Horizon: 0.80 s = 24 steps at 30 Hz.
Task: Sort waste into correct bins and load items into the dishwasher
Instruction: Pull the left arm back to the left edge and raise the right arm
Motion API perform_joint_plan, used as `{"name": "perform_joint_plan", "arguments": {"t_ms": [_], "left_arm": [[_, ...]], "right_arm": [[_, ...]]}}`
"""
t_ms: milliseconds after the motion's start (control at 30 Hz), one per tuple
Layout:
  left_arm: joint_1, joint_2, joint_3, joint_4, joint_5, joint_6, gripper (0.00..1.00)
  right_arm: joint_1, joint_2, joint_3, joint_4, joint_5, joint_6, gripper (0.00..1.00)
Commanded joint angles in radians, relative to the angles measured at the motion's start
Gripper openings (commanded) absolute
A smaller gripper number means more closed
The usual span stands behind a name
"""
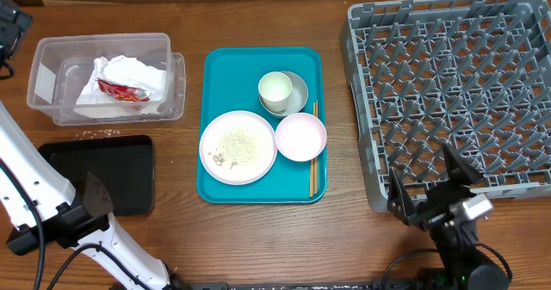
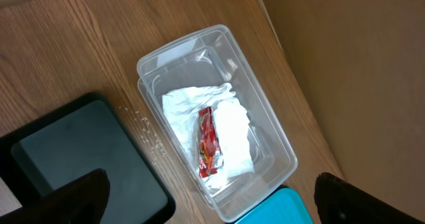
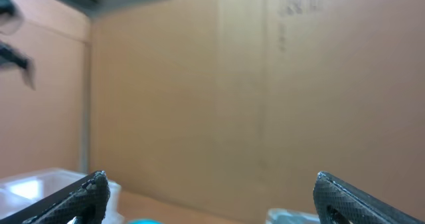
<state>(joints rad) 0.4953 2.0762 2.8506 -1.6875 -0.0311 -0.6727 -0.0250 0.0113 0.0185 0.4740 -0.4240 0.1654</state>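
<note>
White casing covers the left arm, which enters at the lower left of the overhead view and bends above the black tray [image 1: 129, 174]. The left gripper [image 2: 209, 203] looks down on the clear tub [image 1: 52, 75]. The right arm sits at the lower right, with the right gripper [image 1: 426, 187] raised beside the near corner of the dish rack [image 1: 362, 152].

Both wrist views cut the fingers off at the bottom edge. The right one is blurred and shows mostly a brown wall.

Both sets of jaws are spread wide, holding and touching nothing.

The napkin [image 2: 226, 137] and red wrapper [image 2: 207, 144] lie in the tub. On the teal tray [image 1: 224, 66] are the plate [image 1: 215, 135] with rice bits [image 1: 238, 144], the pink bowl [image 1: 300, 137], the cup [image 1: 275, 89] in the grey bowl [image 1: 300, 88], and the chopsticks [image 1: 312, 165].
</note>
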Motion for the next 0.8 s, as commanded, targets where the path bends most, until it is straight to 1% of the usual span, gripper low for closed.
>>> {"name": "perform_joint_plan", "arguments": {"t_ms": [0, 100, 200, 367, 467, 567, 633, 767], "left_arm": [[0.002, 0.011, -0.003, -0.002, -0.014, 0.023, 1.0], [0.002, 0.011, -0.003, -0.002, -0.014, 0.023, 1.0], [0.002, 0.011, -0.003, -0.002, -0.014, 0.023, 1.0], [0.002, 0.011, -0.003, -0.002, -0.014, 0.023, 1.0], [0.002, 0.011, -0.003, -0.002, -0.014, 0.023, 1.0], [0.002, 0.011, -0.003, -0.002, -0.014, 0.023, 1.0], [0.002, 0.011, -0.003, -0.002, -0.014, 0.023, 1.0], [0.002, 0.011, -0.003, -0.002, -0.014, 0.023, 1.0]], "right_arm": [[-0.002, -0.008, -0.01, 0.046, -0.068, 0.202, 1.0], [-0.002, -0.008, -0.01, 0.109, -0.067, 0.303, 1.0], [-0.002, -0.008, -0.002, 0.162, -0.063, 0.357, 1.0], [-0.002, -0.008, 0.085, 0.134, -0.069, 0.367, 1.0], [-0.003, 0.004, 0.196, -0.012, -0.067, 0.348, 1.0], [-0.003, 0.062, 0.335, -0.198, -0.068, 0.27, 1.0], [-0.003, 0.126, 0.437, -0.327, -0.075, 0.214, 1.0], [-0.003, 0.336, 0.674, -0.595, -0.138, 0.089, 1.0]]}}
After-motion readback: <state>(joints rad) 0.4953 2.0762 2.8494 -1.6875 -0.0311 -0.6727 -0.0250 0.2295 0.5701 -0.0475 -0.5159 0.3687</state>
